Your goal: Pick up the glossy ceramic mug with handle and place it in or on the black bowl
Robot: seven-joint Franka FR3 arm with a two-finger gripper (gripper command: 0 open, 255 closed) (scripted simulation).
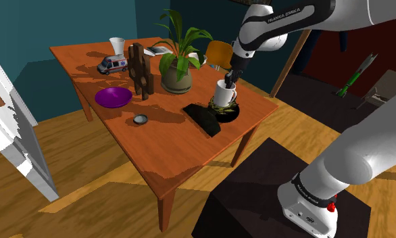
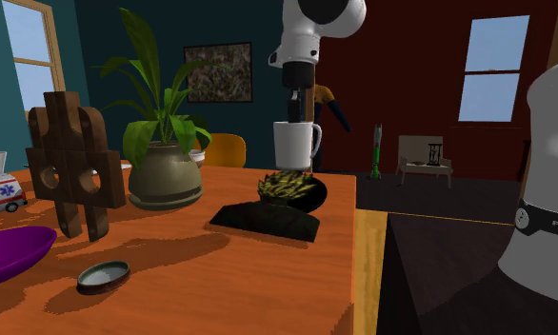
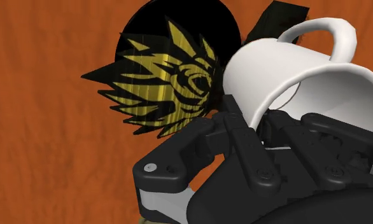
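A glossy white mug point(image 1: 224, 93) with a handle hangs just above the black bowl point(image 1: 228, 113), which has a spiky yellow-and-black object beside it. My black gripper point(image 1: 230, 80) comes down from above and is shut on the mug's rim. In the second exterior view the mug point(image 2: 294, 145) stands upright under the gripper point(image 2: 299, 112), handle toward that view's right, over the bowl point(image 2: 311, 196). In the wrist view the mug point(image 3: 293, 70) is clasped at the gripper point(image 3: 274, 124), with the bowl point(image 3: 179, 25) below and beside it.
On the wooden table point(image 1: 176, 155) a black wedge-shaped slab point(image 1: 202, 119) lies against the bowl. A potted plant point(image 1: 176, 74), a wooden sculpture point(image 1: 140, 69), a purple bowl point(image 1: 113, 97), a small round lid point(image 1: 140, 120) and a toy ambulance point(image 1: 113, 64) stand further off.
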